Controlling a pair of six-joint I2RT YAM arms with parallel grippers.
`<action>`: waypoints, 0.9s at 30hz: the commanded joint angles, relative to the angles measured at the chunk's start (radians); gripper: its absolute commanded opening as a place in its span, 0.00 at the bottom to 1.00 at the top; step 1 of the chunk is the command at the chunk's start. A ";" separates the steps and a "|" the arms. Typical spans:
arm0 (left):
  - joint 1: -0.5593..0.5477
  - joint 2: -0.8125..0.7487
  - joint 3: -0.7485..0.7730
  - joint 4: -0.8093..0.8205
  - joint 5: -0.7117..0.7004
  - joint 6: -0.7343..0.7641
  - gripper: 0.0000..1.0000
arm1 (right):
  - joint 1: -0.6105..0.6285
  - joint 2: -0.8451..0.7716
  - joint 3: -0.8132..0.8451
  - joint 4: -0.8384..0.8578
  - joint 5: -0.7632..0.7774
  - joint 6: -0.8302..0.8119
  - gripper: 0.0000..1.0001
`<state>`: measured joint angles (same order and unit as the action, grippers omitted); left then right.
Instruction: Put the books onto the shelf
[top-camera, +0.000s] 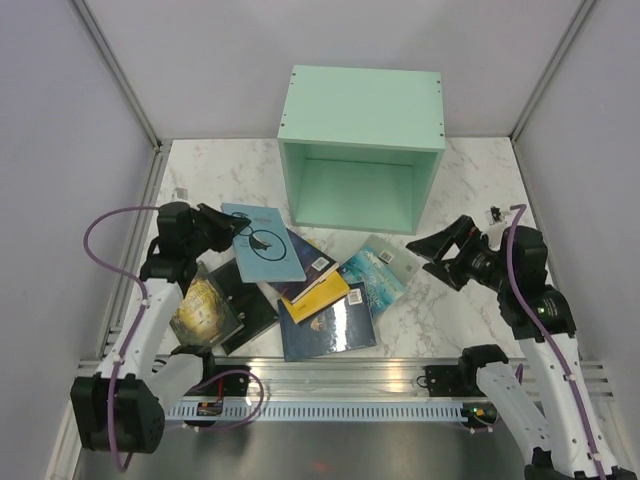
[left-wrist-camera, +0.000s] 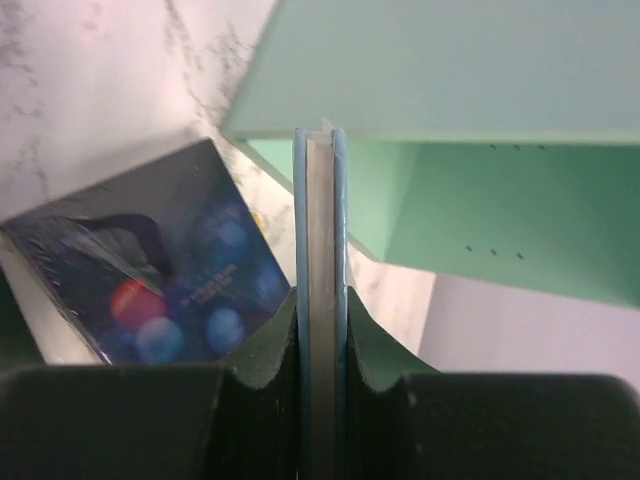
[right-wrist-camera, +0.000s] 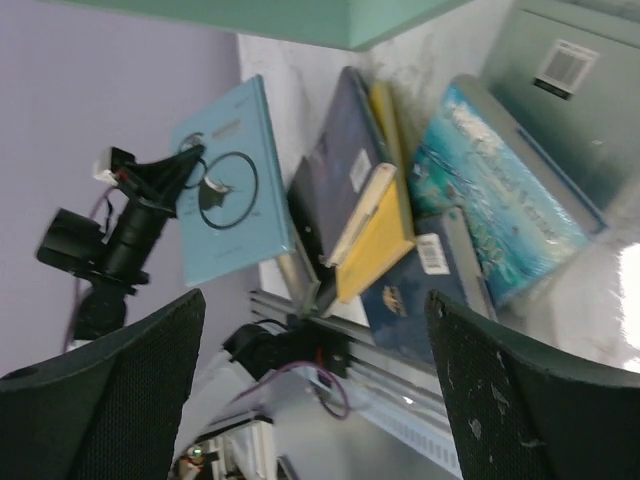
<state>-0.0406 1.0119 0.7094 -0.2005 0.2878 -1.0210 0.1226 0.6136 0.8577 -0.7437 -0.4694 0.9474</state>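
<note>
Several books (top-camera: 325, 300) lie before the shelf (top-camera: 360, 105); left end effector (top-camera: 232, 228) clamps blue book (top-camera: 265, 248) (right end effector (top-camera: 434, 258) open).

A white marble-patterned tabletop (top-camera: 210, 175) is laid beneath the fingers (right-wrist-camera: 110, 390). Plain pale grey wall panels (top-camera: 350, 40) are set beyond the fingers and to both sides, joined by metal corner posts (top-camera: 115, 70). A slotted metal rail (top-camera: 350, 372) is mounted behind the fingers.

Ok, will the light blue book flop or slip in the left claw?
Probably fairly stiff: the light blue book looks unbent though the left claw pinches just one edge. Thin, likely light; its smooth cover could pivot or slip.
</note>
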 joint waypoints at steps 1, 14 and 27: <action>0.004 -0.087 0.032 -0.025 0.158 -0.054 0.02 | 0.009 0.052 -0.025 0.358 -0.196 0.206 0.94; -0.018 -0.299 0.073 -0.004 0.298 -0.264 0.02 | 0.630 0.399 0.101 0.451 0.150 0.162 0.90; -0.035 -0.492 -0.037 0.007 0.271 -0.407 0.02 | 0.919 0.558 0.095 0.791 0.253 0.309 0.84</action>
<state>-0.0746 0.5682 0.6918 -0.2520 0.5335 -1.3113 1.0023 1.1362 0.9154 -0.0937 -0.2592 1.2125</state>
